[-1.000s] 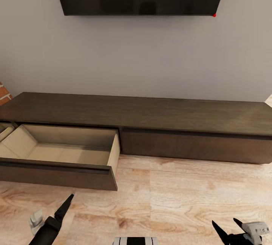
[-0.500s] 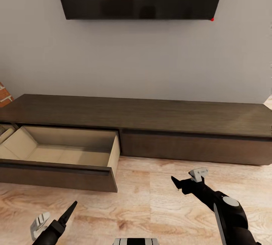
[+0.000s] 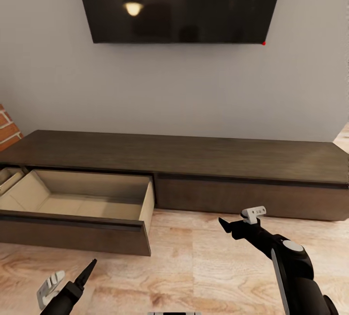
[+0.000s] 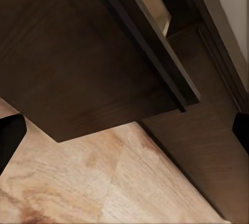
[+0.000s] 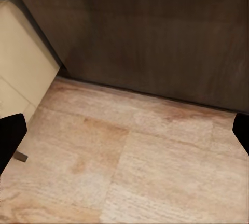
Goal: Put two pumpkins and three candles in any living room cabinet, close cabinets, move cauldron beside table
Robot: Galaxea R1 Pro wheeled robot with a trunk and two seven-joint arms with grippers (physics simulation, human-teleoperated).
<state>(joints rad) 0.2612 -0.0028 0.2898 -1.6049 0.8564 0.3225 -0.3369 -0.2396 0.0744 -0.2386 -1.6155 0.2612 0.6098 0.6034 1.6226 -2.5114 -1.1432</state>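
The long low dark-brown wooden cabinet runs lengthwise along the grey wall under a black wall-mounted screen, its left drawer pulled out over the pale wood floor, showing a bare beige interior. The right pincer hangs released above the floor before the shut right drawer front, pointing toward the open drawer. The left pincer hovers just before the open drawer's front, fingertips spread.

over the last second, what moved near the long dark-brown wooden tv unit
The right gripper rose from the picture's lower edge and reached forward over the pale wood floor, empty, toward the dark-brown TV unit. The view shifted too: the camera moved. The pale-lined open drawer stayed pulled out; the left gripper stayed low.
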